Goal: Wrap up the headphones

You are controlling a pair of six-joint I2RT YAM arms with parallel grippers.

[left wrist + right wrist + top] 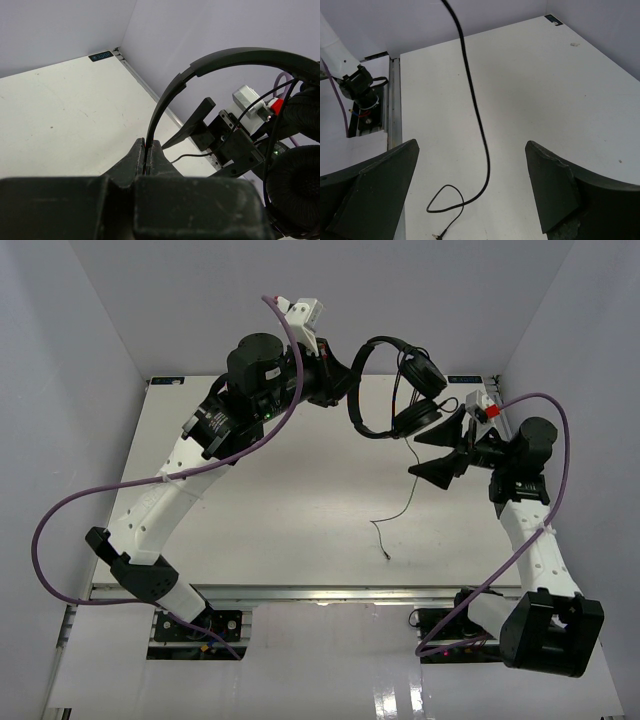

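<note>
The left gripper (148, 150) is clamped on the headband of the headphones (418, 416), which hang above the desk's (290, 510) far side. The right gripper (442, 450), fingers wide apart, sits just beside the earcups. The cord (470, 95) hangs past its fingertips to the desk.

A white tabletop (300, 490) fills the middle of the scene, matte and lightly scuffed, with a few small specks and a faint mark (575, 44) towards its far side. Plain pale grey walls (60, 390) close it in on the left, right and back. A small dark label (165, 381) sits at the far left corner and another (101, 55) at the far right corner. A silver metal rail (330, 593) runs along the near edge, with a glossy white surface (330, 670) just in front of it.
</note>
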